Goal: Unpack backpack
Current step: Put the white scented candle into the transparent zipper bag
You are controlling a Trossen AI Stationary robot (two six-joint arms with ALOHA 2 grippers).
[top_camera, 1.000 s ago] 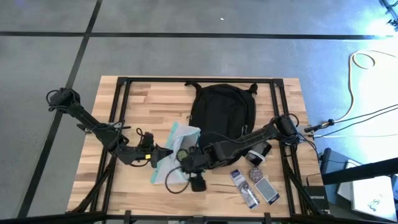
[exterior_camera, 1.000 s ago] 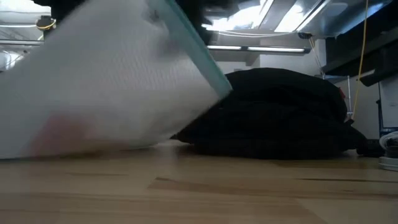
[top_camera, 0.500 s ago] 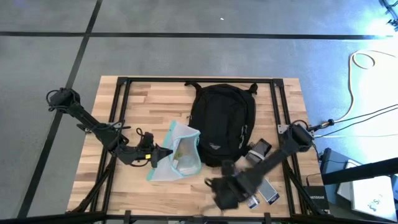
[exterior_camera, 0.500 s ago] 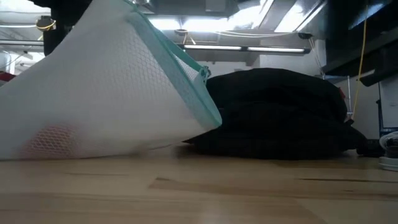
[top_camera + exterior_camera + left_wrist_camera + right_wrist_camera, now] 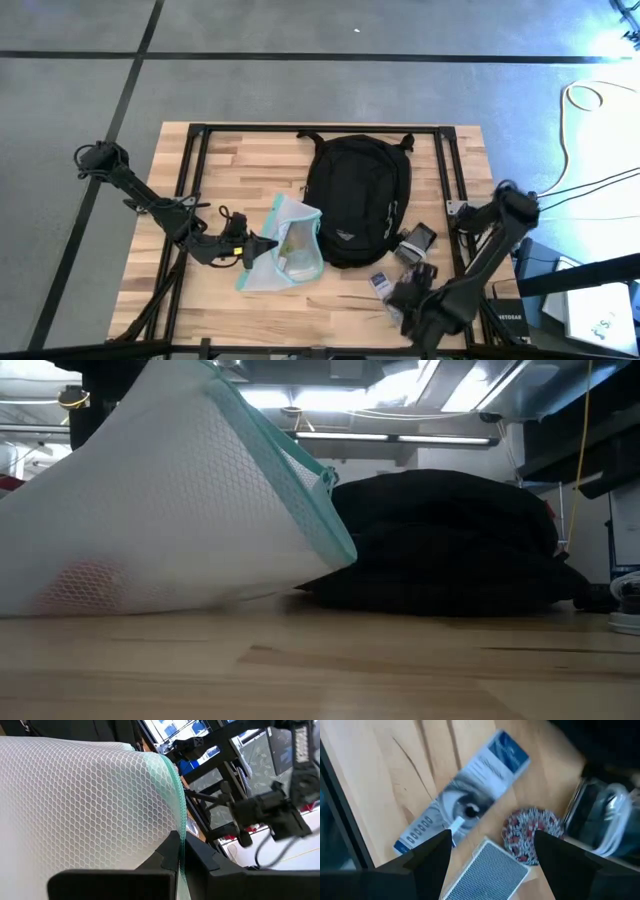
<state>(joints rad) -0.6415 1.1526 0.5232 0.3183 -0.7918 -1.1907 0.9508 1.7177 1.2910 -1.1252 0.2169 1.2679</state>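
The backpack [image 5: 357, 198] lies flat in the middle of the table [image 5: 230, 150], toward its far edge, straps at the far end and its pale logo near the front. In the low view it shows as a slumped black mound [image 5: 450, 540] behind the mesh pouch [image 5: 170, 510].

The left gripper [image 5: 252, 247] is clamped shut on the teal edge of that pouch [image 5: 288, 250], holding it partly raised just left of the backpack; the wrist view shows the fingers [image 5: 172, 852] pinching the zip seam. The right gripper [image 5: 415, 305] hovers near the table's front right corner with its jaws apart and nothing between them, above a blue leaflet [image 5: 465, 805], a round patterned thing [image 5: 532, 832] and a grey checked card [image 5: 487, 870]. A dark bundle with pale cable [image 5: 607, 822] lies just beside these.

The backpack looks soft and floppy: the fabric will sag and fold rather than hold a shape, so a pinch on the flat panel would likely lift only a layer of cloth. It seems fairly light now, with several things already out. Better holds are probably the top loop or straps at the far end, or a zipper pull along the side to widen the opening. The cloth is not fragile but could slip in smooth fingers.
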